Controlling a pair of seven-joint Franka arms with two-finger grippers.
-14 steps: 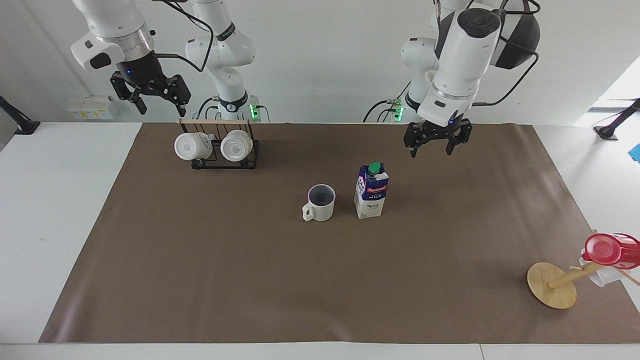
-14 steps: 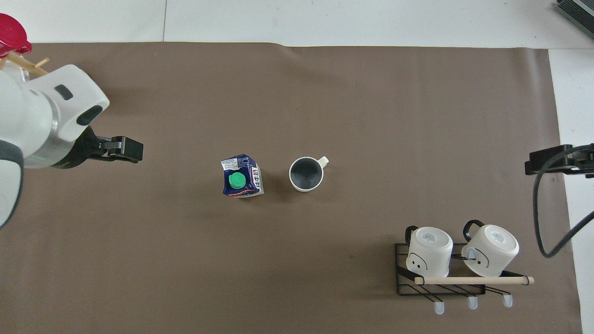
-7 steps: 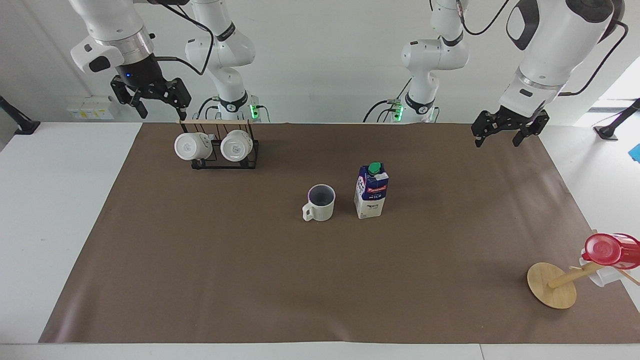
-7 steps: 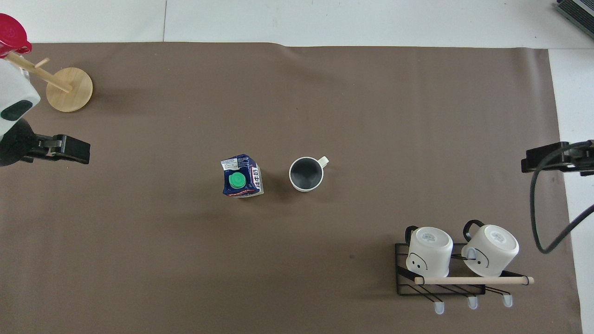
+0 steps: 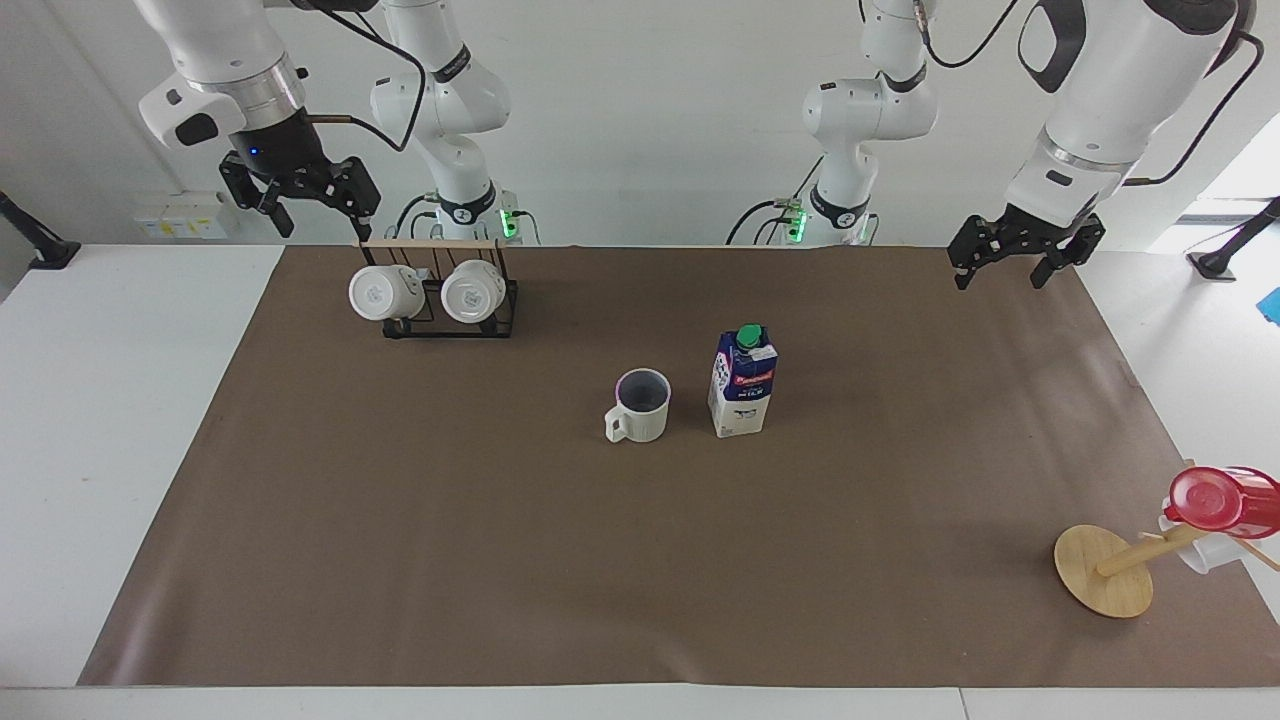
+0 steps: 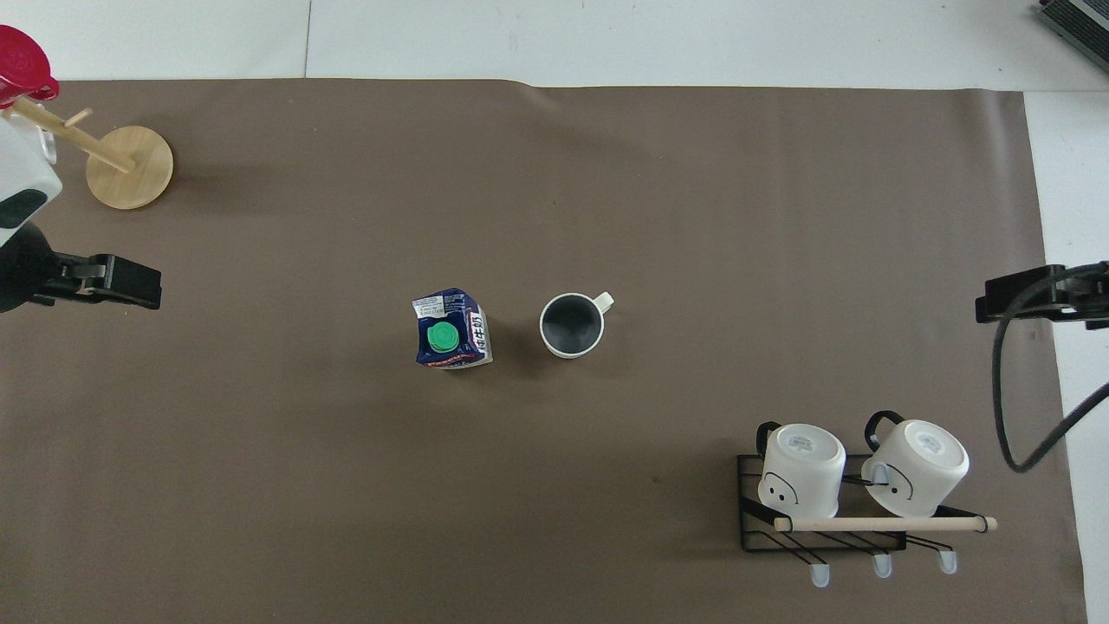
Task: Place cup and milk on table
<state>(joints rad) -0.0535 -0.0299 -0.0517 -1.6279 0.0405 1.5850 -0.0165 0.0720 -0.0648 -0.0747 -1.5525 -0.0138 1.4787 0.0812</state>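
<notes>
table (image 5: 120, 420) brown-papered, white wall | cup (image 5: 641, 405) beside milk (image 5: 743, 382) | left end effector (image 5: 1027, 262), right end effector (image 5: 297, 194) fingers apart, empty

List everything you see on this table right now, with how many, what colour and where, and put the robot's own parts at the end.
cup: one, cream with dark inside, upright mid-table beside the carton.
milk carton: one, blue and white with green cap, upright mid-table.
table: one, white, covered by a brown paper sheet.
white mugs: two, hung on the rack.
rack: one, black wire with a wooden bar, near the robots at the right arm's end.
wooden stand: one, upright, at the left arm's end.
red cup: one, on the stand.
left tool: black, open, raised over the paper's edge.
right tool: black, open, raised to one side of the rack.
</notes>
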